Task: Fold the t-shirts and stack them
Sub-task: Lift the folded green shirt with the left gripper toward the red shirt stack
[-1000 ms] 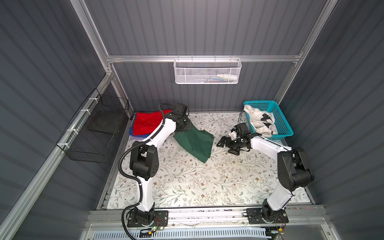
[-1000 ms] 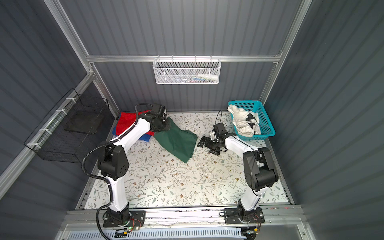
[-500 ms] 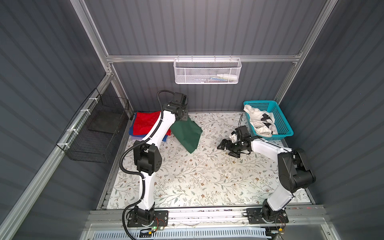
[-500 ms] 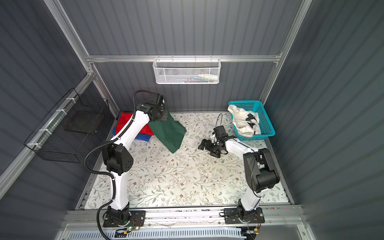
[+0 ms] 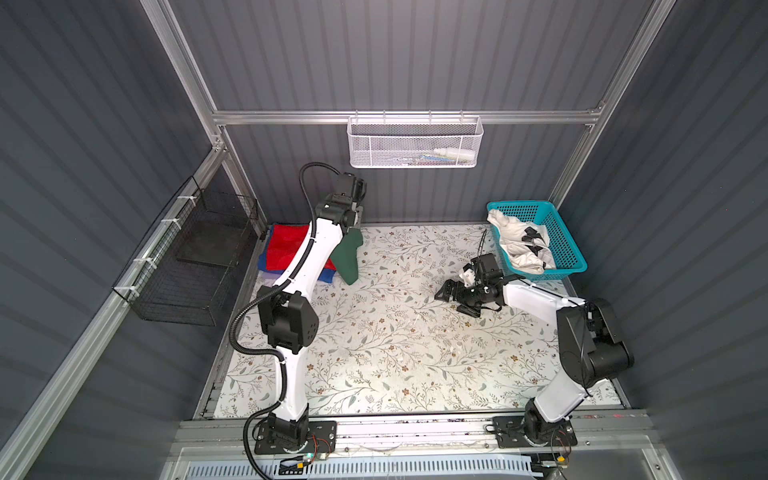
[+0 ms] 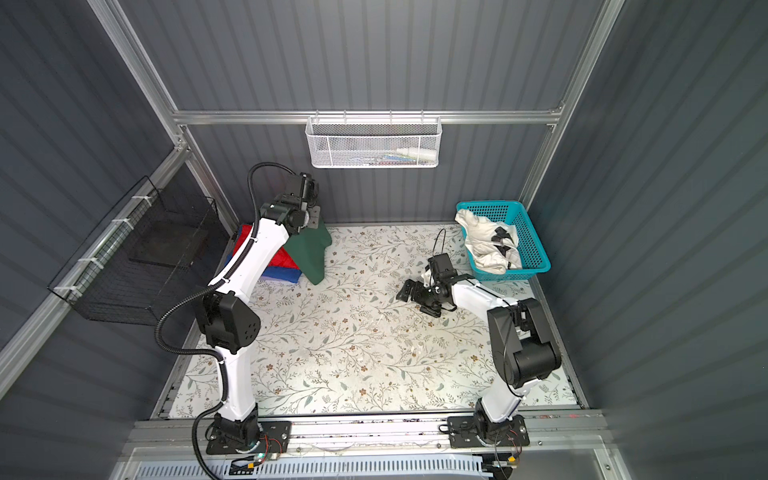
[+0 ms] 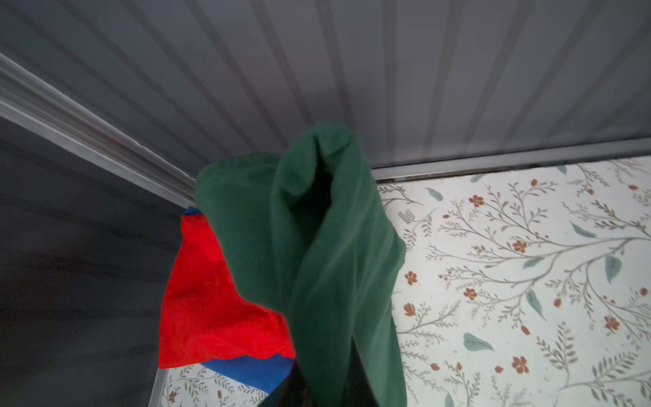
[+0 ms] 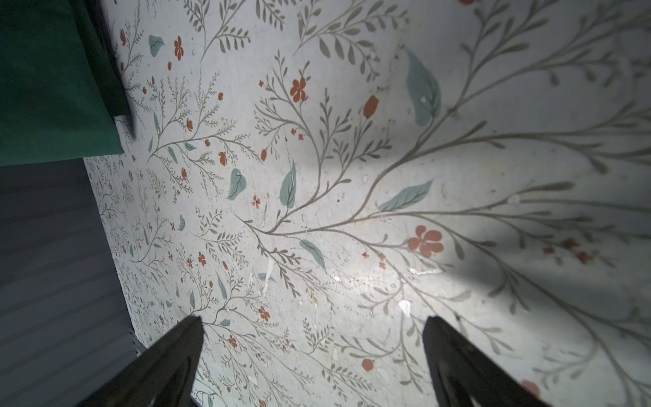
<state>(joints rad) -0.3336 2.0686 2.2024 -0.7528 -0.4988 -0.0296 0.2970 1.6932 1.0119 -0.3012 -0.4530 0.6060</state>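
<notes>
Dark green cloth: the green shirt (image 5: 350, 257) hangs from the left gripper (image 6: 314, 219) as a narrow, bunched drape. In the left wrist view it rolls into a loose tube with a dark hollow down its middle (image 7: 317, 264). Its lower end reaches down to the table (image 5: 395, 353) just beside the stack in the far left corner; whether it touches cannot be told.

Stack: the red shirt (image 5: 284, 245) lies flat on the blue shirt (image 5: 328, 275), with blue edges showing under it at the near side. The hanging green cloth covers one side of the red shirt in the left wrist view.

The white shirt (image 5: 519, 245), with black marks, lies crumpled in the basket (image 5: 571, 249) at the far right corner.

Left arm: upright from its base and bent at the elbow, with the forearm stretched to the far left corner. The wrist is raised close to the back wall. Its jaws are pinched tight on the top of the green shirt, and the fingertips are hidden by the cloth.

Right arm: low, with the forearm laid out toward the middle of the table. The right gripper (image 5: 455, 301) sits just over the surface near the basket, well apart from the green shirt. Its jaws stand wide apart, with only bare table between them (image 8: 313, 352).
</notes>
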